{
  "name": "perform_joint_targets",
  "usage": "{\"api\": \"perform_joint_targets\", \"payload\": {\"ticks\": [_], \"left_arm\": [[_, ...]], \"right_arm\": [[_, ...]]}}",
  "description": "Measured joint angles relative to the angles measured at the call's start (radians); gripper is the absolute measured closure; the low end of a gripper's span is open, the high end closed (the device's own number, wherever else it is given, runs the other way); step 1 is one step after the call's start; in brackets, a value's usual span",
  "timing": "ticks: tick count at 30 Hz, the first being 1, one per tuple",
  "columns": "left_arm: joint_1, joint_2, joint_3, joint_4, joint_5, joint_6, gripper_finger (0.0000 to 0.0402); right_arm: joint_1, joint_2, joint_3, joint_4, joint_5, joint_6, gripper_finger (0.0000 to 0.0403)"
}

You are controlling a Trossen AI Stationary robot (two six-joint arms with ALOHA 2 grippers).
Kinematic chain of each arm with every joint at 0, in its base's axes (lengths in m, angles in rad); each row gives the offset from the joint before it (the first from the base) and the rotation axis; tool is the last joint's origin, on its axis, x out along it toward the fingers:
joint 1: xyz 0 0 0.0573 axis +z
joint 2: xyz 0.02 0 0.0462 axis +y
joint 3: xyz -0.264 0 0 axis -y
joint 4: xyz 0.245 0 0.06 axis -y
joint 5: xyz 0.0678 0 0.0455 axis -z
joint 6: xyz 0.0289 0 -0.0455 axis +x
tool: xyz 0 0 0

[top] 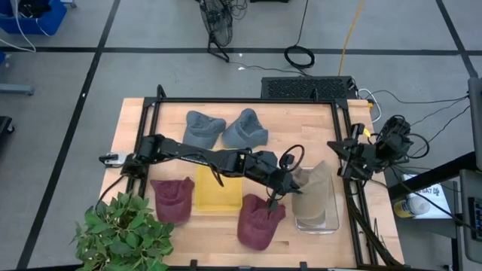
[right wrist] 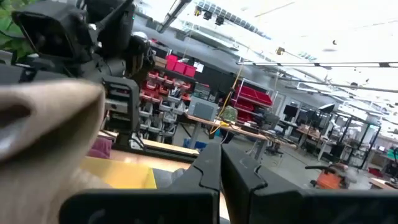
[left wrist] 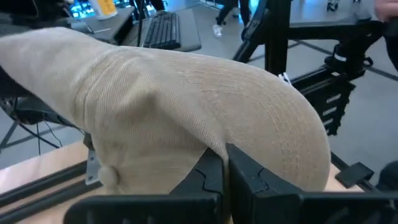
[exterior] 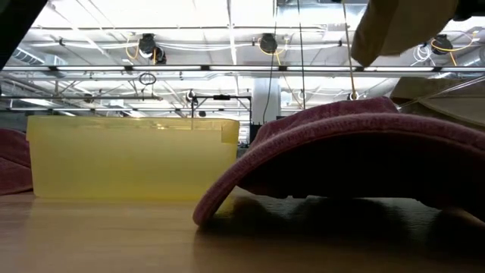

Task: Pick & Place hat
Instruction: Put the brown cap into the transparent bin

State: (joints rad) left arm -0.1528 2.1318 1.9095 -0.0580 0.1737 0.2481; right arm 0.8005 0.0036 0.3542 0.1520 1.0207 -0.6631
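The left gripper (top: pixel 292 179) is clamped on the tan hat (top: pixel 315 192), held over the clear bin (top: pixel 317 222). The right gripper (top: pixel 337 147) waits nearby, fingers pressed together, empty.

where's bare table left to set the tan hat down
Bare wood lies left of the two grey hats, up to the table edge, and right of them along the back rail. The front is crowded: plant, maroon hats, yellow bin, clear bin, and the left hand holding the tan hat.
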Motion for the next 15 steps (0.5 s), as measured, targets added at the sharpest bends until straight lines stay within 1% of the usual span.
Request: {"api": "perform_joint_targets", "payload": {"ticks": [2, 6, 8, 12, 15], "left_arm": [[0.000, 0.013, 0.000, 0.028, 0.002, -0.006, 0.0397], [-0.001, 0.042, 0.000, 0.008, 0.004, -0.022, 0.0397], [-0.002, 0.047, -0.001, -0.028, 0.005, -0.027, 0.0397], [-0.001, 0.049, 0.000, -0.046, 0.005, -0.025, 0.0397], [0.000, 0.048, 0.000, -0.092, -0.036, -0.012, 0.0397]], "right_arm": [[0.000, 0.000, 0.000, 0.001, 0.004, 0.011, 0.0403], [0.000, 0.004, 0.000, -0.003, 0.001, 0.025, 0.0403], [0.000, 0.004, 0.000, -0.001, 0.000, 0.026, 0.0403], [0.000, 0.005, -0.001, 0.003, -0.002, 0.027, 0.0403], [0.000, 0.005, -0.001, 0.007, -0.003, 0.025, 0.0403]]}}
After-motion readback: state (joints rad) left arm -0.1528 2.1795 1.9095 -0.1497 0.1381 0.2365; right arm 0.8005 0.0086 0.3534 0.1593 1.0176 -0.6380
